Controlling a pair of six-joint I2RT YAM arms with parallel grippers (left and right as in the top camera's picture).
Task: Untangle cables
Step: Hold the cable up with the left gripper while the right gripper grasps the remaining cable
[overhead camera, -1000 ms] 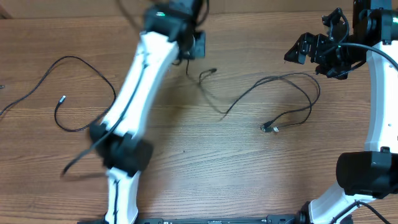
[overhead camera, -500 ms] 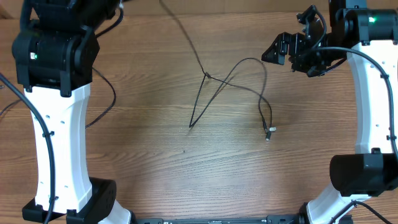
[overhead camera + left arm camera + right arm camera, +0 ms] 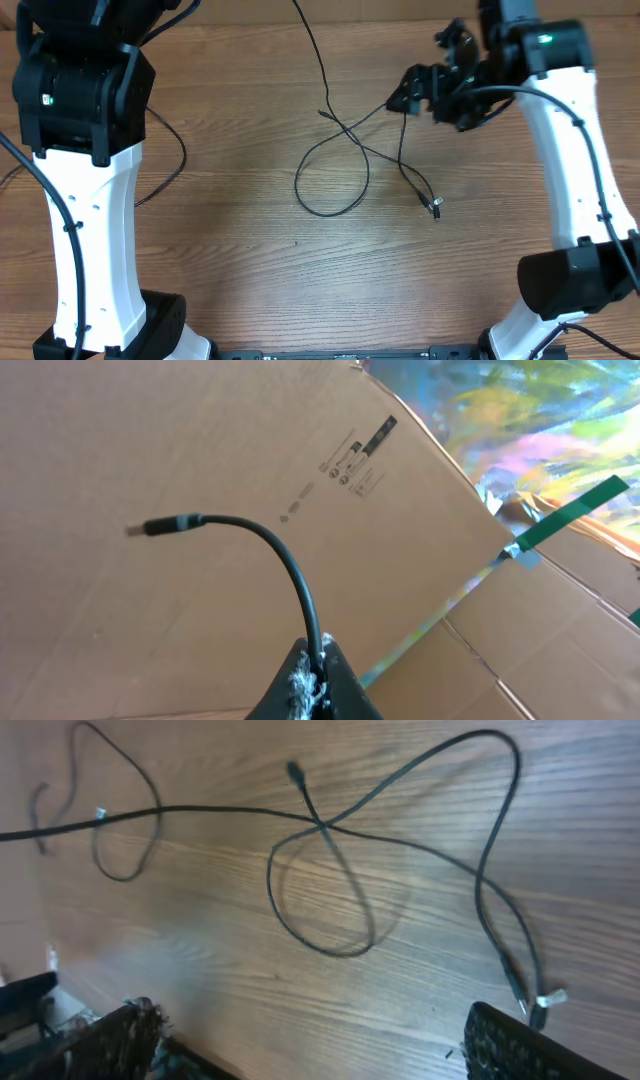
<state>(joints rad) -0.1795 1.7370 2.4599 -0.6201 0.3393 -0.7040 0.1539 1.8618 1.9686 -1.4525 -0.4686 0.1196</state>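
The left pincer (image 3: 315, 660) is pressed tight on a thin black cable (image 3: 300, 580). The cable comes out from between its tips and bends over to one side. It ends in a small plug (image 3: 165, 527) that hangs in the air, a little way off from the pincer. Behind this pincer there is brown cardboard (image 3: 150, 430) with a strip of green tape (image 3: 570, 510).

The right pincer (image 3: 320, 1035) is spread wide. Its two fingers (image 3: 110, 1040) are far apart and nothing is between them. It touches no cable.

On the wooden table (image 3: 300, 290), in front of the right pincer, black cable lies in a round loop (image 3: 335, 952). The strands cross at the side of the loop nearest to this pincer. I cannot tell if the loop is made of one cable or two. A small black tip (image 3: 293, 770) pokes out just past the crossing. A silver plug (image 3: 545, 1000) lies off to the side of the loop, and in the right wrist view it shows near one finger. One strand (image 3: 313, 50) goes up from the crossing and leaves the top edge of the overhead view.

The other cable (image 3: 157, 805) lies well away from the right pincer, past the loop. It is beside the white left arm (image 3: 85, 220), which hides part of it from above. Its little silver tip (image 3: 100, 815) shows in the right wrist view.
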